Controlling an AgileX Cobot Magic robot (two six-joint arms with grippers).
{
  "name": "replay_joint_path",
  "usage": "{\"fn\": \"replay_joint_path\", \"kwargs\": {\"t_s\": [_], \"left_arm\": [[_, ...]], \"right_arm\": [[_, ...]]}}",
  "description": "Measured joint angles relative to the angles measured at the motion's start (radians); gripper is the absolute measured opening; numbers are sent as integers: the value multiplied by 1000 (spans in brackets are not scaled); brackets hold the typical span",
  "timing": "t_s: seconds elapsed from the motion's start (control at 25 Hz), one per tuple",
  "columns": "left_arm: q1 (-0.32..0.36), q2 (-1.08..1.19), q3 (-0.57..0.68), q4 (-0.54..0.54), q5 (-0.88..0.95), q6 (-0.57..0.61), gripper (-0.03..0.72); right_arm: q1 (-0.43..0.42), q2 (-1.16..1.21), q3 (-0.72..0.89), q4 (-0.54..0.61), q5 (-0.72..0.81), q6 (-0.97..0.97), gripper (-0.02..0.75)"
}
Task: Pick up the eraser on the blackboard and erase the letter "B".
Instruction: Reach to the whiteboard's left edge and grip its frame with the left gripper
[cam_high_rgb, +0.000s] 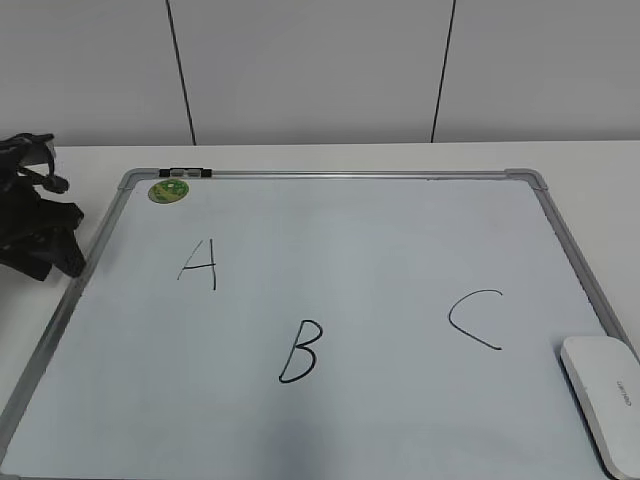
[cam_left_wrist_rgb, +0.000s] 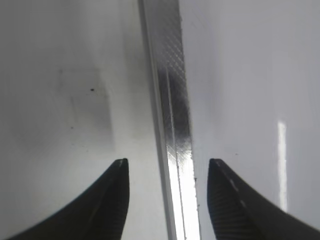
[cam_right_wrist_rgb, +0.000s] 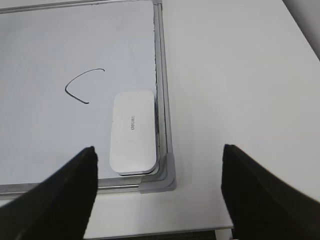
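Observation:
The blackboard (cam_high_rgb: 380, 260) is a white dry-erase board with a grey frame, lying flat on the table. The letter "B" (cam_high_rgb: 300, 352) is drawn in black near its front middle. The eraser (cam_high_rgb: 603, 400), a white rounded block, lies in the board's front right corner. It also shows in the right wrist view (cam_right_wrist_rgb: 133, 132), against the frame. My right gripper (cam_right_wrist_rgb: 158, 147) is open wide and empty, above and short of the eraser. My left gripper (cam_left_wrist_rgb: 167, 162) is open and empty over the board's left frame rail (cam_left_wrist_rgb: 172, 100). The left arm (cam_high_rgb: 40, 230) shows at the far left.
A black "A" (cam_high_rgb: 198, 263) and a black "C" (cam_high_rgb: 475, 320) flank the "B". A round green magnet (cam_high_rgb: 168, 190) sits at the board's back left corner. The white table's front edge (cam_right_wrist_rgb: 200, 231) lies just in front of the board's corner.

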Motion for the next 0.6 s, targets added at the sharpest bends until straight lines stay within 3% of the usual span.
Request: {"fn": "replay_joint_path", "kwargs": {"t_s": [0.6], "left_arm": [[0, 31, -29, -6, 2, 4, 300]], "right_arm": [[0, 0, 0, 0, 0, 0, 572]]}}
